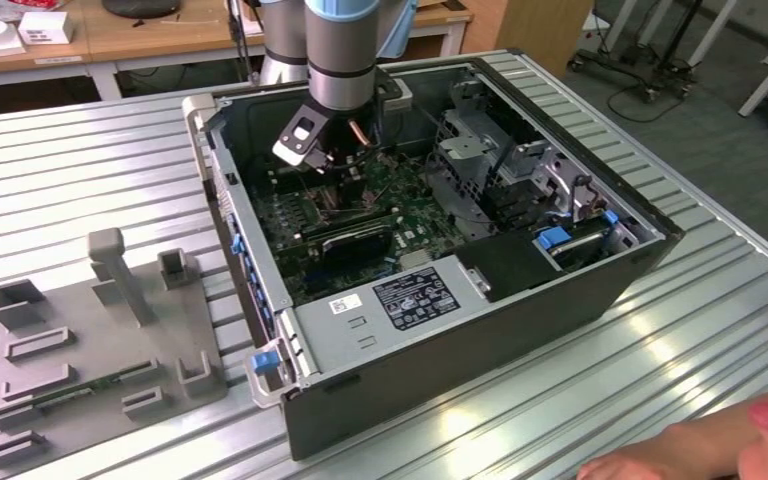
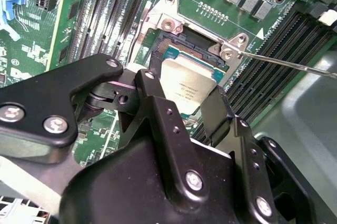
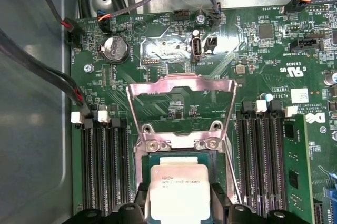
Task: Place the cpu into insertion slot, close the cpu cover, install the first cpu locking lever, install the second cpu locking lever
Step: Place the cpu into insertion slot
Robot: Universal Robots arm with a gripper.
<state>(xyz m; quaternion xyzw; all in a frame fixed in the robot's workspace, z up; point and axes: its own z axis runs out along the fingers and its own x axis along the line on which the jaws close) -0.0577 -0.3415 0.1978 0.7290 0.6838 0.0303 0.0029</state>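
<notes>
Your cpu (image 3: 179, 192) is a small square chip with a pale silvery face, clamped by opposite edges in the jaws of the gripper (image 2: 184, 95), right at the insertion slot (image 2: 187, 42). The fingers (image 2: 152, 103) hide its sides, so you cannot tell whether it is seated or just above. The cpu cover (image 3: 179, 80) stands flipped open beside the slot, inside the computer case (image 1: 491, 330).

We are seeing the square silvery-tan cpu (image 3: 179, 192) sitting level over the black-framed slot (image 2: 183, 42), while the silvery cover (image 3: 181, 80) is standing flipped open beyond it.
</notes>
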